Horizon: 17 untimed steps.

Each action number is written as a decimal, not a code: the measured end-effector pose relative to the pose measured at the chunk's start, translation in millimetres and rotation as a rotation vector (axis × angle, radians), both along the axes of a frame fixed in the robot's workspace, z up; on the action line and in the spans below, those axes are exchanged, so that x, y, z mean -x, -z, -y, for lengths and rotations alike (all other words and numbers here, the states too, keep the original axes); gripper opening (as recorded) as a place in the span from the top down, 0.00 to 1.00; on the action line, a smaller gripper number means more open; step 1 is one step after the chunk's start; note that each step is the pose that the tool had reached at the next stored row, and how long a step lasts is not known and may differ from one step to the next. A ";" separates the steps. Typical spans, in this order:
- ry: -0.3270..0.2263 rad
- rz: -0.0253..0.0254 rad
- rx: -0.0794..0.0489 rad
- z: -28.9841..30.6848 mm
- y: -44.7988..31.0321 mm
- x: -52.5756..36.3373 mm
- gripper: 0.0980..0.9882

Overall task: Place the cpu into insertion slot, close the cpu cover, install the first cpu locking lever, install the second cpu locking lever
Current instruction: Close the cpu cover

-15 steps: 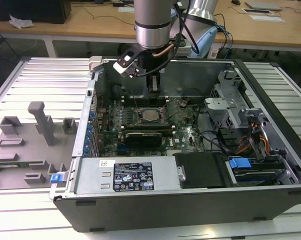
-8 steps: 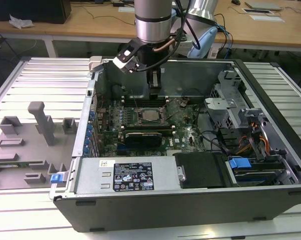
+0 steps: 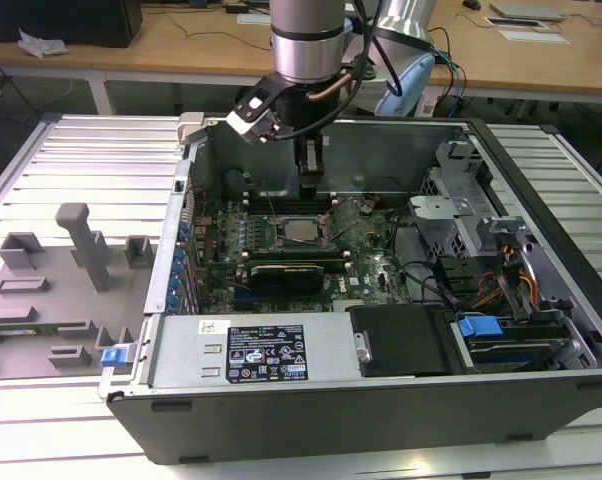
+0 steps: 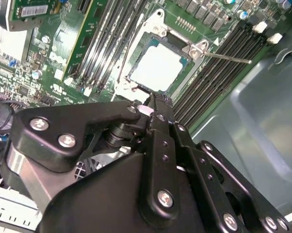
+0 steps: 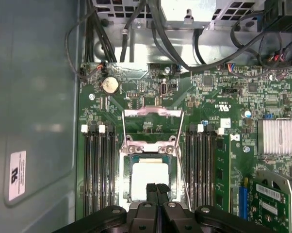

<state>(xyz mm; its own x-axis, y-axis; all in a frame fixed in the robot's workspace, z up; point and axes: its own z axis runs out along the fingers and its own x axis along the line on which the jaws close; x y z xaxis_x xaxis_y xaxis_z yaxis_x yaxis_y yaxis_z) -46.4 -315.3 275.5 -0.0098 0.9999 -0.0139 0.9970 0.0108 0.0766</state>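
The cpu (image 5: pixel 147 179), a pale silver square, lies in the insertion slot (image 5: pixel 123 182) on the green motherboard; it also shows in the second wrist view (image 4: pixel 160 68) and the exterior view (image 3: pixel 301 230). The cpu cover (image 5: pixel 153 112) stands swung open beyond the slot, and the board shows through its window. Thin wire locking levers (image 5: pixel 183 145) run along the slot's sides, and one lever (image 4: pixel 228 57) sticks out free. My gripper (image 5: pixel 156 190) hangs just over the cpu's edge with both black fingers pressed together and nothing between them. From outside, the gripper (image 3: pixel 309 188) reaches down into the case.
The open computer case (image 3: pixel 541 390) holds memory slots (image 5: pixel 97 170) on both sides of the socket, a graphics card (image 3: pixel 286 272), black cables (image 5: pixel 136 29) and a drive cage (image 3: pixel 451 210). Grey fixtures (image 3: pixel 81 245) stand on the slatted table at the exterior view's left.
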 end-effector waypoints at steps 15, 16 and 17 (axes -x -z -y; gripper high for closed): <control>0.000 -0.0071 0.000 1.3 0.0 -60.8 0.99; 0.000 -0.0079 0.000 1.3 0.1 -66.6 0.99; 0.000 -0.0086 0.000 1.4 0.1 -72.3 0.99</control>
